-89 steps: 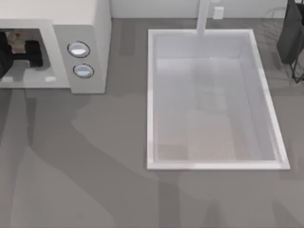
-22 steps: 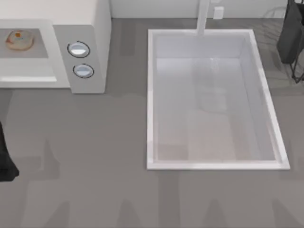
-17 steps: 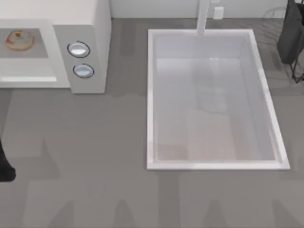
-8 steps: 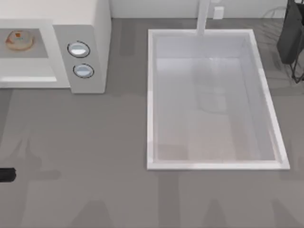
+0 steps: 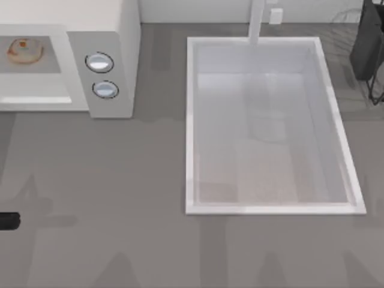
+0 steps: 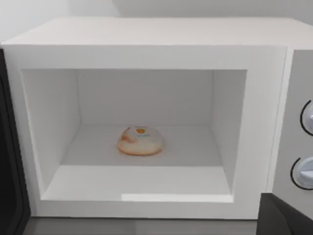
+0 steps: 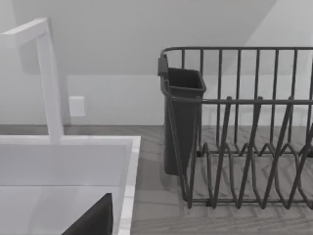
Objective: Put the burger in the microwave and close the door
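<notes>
Grey counter [image 5: 120,198], white wall behind. Far left edge of the top view: a dark stub of the left arm [image 5: 8,221] pokes in low on the counter, well short of the microwave [image 5: 108,24]; can't tell how its jaws stand. Back left, the microwave sits w/ cavity wide open, burger [image 5: 24,50] lying on the cavity floor, about mid-depth, touching nothing else. Left wrist view looks straight in: burger [image 6: 140,141] centred on the white floor, walls clear on both sides, nothing between camera and bun. The door [image 6: 11,186] shows as a dark edge at the cavity's side, swung open. Two knobs [image 5: 99,62] on the grey panel next to the cavity. Moving right: big white sink [image 5: 191,120] mid-table, tap [image 5: 257,21] at its back rim. Far right, dark dish rack [image 7: 244,147] w/ a cutlery cup [image 7: 182,117] just beside the sink; right arm [image 5: 367,42] parked out of the top view, in front of the rack, jaws also can't tell.
</notes>
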Robot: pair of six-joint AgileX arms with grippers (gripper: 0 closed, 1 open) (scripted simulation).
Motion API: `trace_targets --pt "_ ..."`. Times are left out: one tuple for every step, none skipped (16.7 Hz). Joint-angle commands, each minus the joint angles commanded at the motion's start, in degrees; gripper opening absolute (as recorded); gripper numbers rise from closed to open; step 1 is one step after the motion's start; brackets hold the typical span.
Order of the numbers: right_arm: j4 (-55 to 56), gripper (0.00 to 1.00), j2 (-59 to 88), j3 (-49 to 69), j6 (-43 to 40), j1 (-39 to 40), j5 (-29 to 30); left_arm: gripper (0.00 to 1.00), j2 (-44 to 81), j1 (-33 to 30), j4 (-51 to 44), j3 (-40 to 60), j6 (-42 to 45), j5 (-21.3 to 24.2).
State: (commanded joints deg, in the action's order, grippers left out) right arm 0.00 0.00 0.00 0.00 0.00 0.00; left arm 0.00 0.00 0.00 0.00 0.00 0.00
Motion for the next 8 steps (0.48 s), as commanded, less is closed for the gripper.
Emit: trace_targets --pt "0.0 1.0 0.0 0.0 0.0 0.0 0.0 0.0 0.02 0.01 0.0 0.02 0.0 0.0" --pt "0.0 1.0 0.0 0.0 0.0 0.0 0.0 0.0 0.18 0.19 0.14 0.05 0.0 0.19" --pt "0.0 1.0 0.0 0.0 0.0 0.0 0.0 0.0 0.84 0.97 0.66 0.19 0.02 0.97" --pt "0.0 1.0 0.0 0.0 0.0 0.0 0.0 0.0 1.89 2.36 1.49 0.4 0.03 2.36" --pt "0.0 1.0 0.0 0.0 0.0 0.0 0.0 0.0 3.21 4.36 2.53 0.67 0.05 4.36" --pt "0.0 1.0 0.0 0.0 0.0 0.0 0.0 0.0 4.66 6.81 3.68 0.96 0.08 6.81" --pt "0.0 1.0 0.0 0.0 0.0 0.0 0.0 0.0 6.13 9.34 4.85 1.26 0.1 9.35" --pt "0.0 1.0 0.0 0.0 0.0 0.0 0.0 0.0 7.52 11.61 5.95 1.54 0.12 11.62"
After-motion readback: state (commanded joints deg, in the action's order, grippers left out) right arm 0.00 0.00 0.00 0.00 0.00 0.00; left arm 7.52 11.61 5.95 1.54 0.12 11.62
